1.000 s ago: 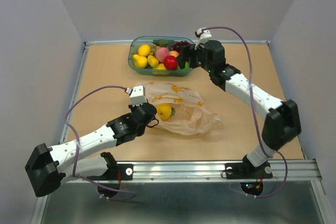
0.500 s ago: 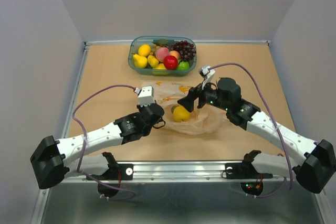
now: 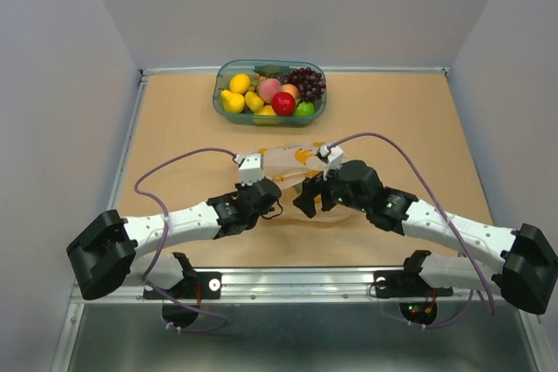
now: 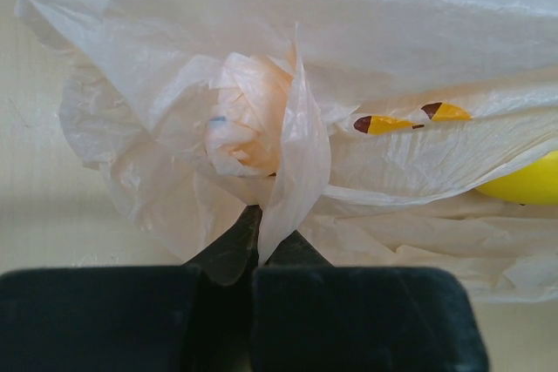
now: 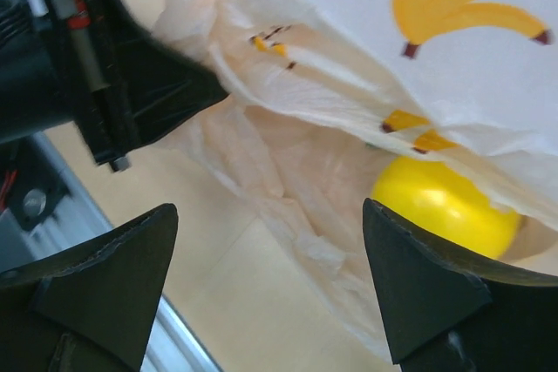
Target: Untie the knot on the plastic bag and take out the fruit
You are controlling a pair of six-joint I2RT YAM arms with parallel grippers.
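Just below the frame's middle, closed left fingers (image 4: 251, 237) pinch the bag (image 4: 418, 41), right fingers (image 3: 303, 199) are wide open; a hard tug could rip it.

Pale peach plastic bag (image 4: 418, 23) (orange-yellow banana prints); bright yellow fruit (image 5: 440, 206).

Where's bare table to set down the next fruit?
Bare table right of the teal tub, and the strip left of it. Crowded: near centre, where left gripper and right gripper meet at the plastic bag.
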